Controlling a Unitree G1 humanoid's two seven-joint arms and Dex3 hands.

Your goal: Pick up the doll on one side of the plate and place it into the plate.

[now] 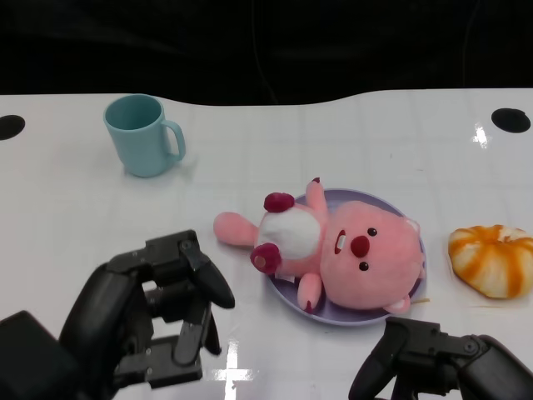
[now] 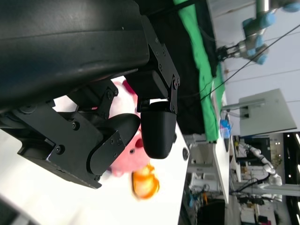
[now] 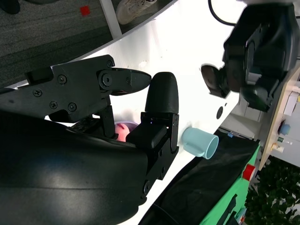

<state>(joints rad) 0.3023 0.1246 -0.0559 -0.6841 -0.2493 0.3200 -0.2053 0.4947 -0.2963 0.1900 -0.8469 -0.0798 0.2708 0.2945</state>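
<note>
The soft pink plush doll (image 1: 333, 246) with its white belly already lies across the shallow lilac plate (image 1: 366, 315) at the centre of the white bench (image 1: 350, 142), head toward 3 o'clock, one leg hanging over the rim at 9 o'clock. The placing looks done; only drawing the arms away seems left. The left hand (image 1: 162, 312), at 7 o'clock, holds nothing, fingers loosely curled but apart. The right hand (image 1: 437, 362), at 5 o'clock, is also empty, fingers nearly closed.

White table (image 1: 350, 142), black backdrop, green cloth (image 2: 199, 61).
</note>
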